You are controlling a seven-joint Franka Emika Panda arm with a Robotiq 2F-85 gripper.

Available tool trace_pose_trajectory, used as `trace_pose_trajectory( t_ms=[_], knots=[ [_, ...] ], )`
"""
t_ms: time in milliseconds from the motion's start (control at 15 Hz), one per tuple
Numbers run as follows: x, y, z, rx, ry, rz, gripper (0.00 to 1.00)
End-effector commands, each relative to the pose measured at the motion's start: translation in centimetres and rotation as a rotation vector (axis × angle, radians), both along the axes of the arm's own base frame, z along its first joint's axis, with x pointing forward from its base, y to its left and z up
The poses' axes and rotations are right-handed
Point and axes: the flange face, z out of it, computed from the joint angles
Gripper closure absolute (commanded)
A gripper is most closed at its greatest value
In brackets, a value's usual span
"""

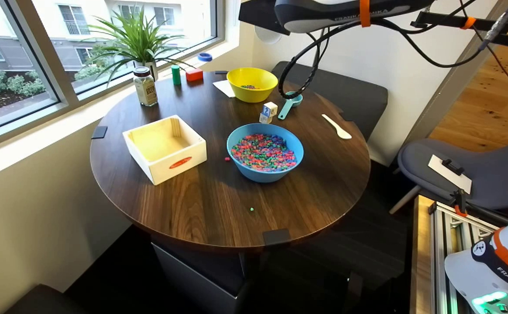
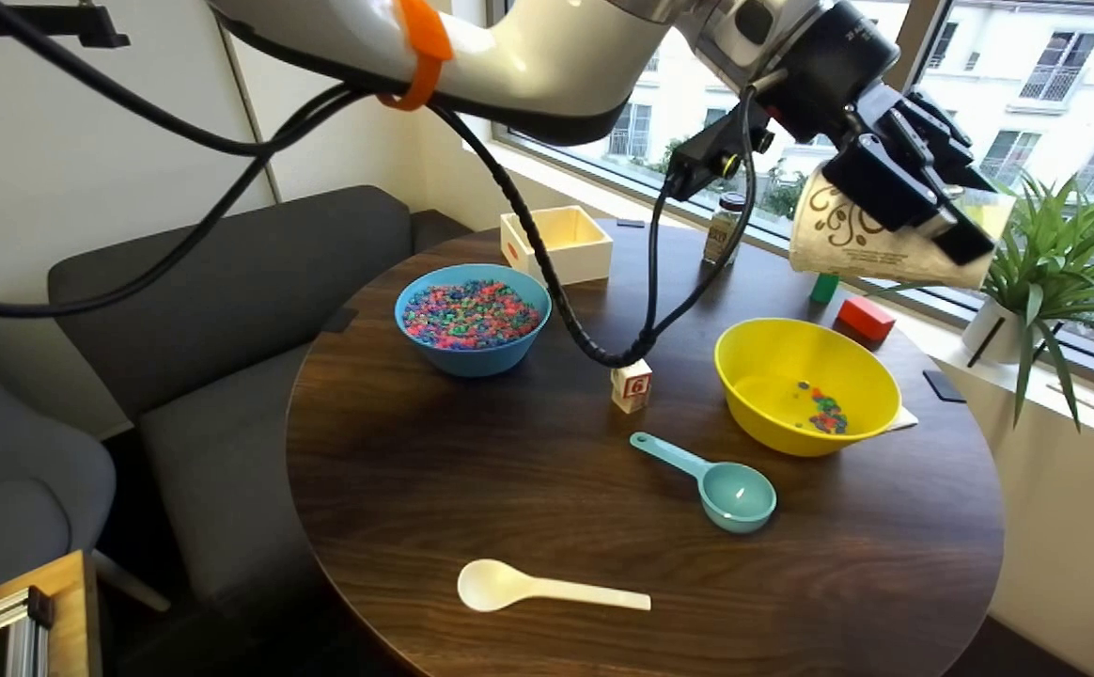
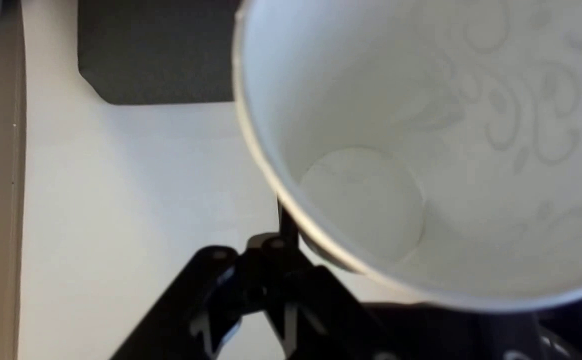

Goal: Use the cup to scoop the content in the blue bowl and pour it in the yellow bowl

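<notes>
1. The cup (image 2: 848, 226) is gripped by the hand (image 2: 972, 209), whose fingers are closed on its side wall; its outside is printed with brown swirls.
2. The cup is held off the counter (image 1: 193, 209), tipped over onto its side, and in an exterior view it is seen higher than the yellow bowl (image 2: 752, 362); whether it is directly above that bowl cannot be told.
3. In the wrist view the cup is looked into through its mouth, and the pale inside and round bottom are shown.
4. A broad heap of the content (image 1: 262, 150), coloured pink, blue and green, is contained in the blue bowl (image 1: 258, 176), which is set upright on the counter.
5. A small cluster (image 2: 827, 416) of the content is gathered on the floor of the yellow bowl, also placed upright; a white sheet (image 1: 223, 88) is partly hidden by it.
6. A reddish bit (image 1: 227, 159) is seen just beside the blue bowl, and a green bit (image 1: 252, 209) nearer the counter's edge.
7. A small block (image 2: 634, 385), marked with a red 6, is stood between the two bowls; a light blue scoop (image 2: 737, 494) is laid near it, and a cream spoon (image 2: 547, 590) is laid well apart from the bowls.
8. A pale wooden box (image 1: 193, 152) and a jar (image 1: 146, 89) with a dark lid are placed apart from the bowls.
9. A red block (image 1: 194, 75) and a green cylinder (image 1: 176, 75) are set near the potted plant (image 1: 142, 43).
</notes>
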Motion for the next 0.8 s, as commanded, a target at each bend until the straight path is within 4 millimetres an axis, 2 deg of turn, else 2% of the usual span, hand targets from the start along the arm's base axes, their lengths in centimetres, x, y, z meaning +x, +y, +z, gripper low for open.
trace_pose_trajectory(
  t_ms=[0,267,733],
  knots=[
    [-2.1,-0.1,0.4,0.173,0.073,0.025,0.62],
    [-3.6,-0.4,0.1,0.332,0.171,0.057,0.62],
    [-6.0,-0.7,-2.4,0.600,0.362,0.132,0.62]
  ],
)
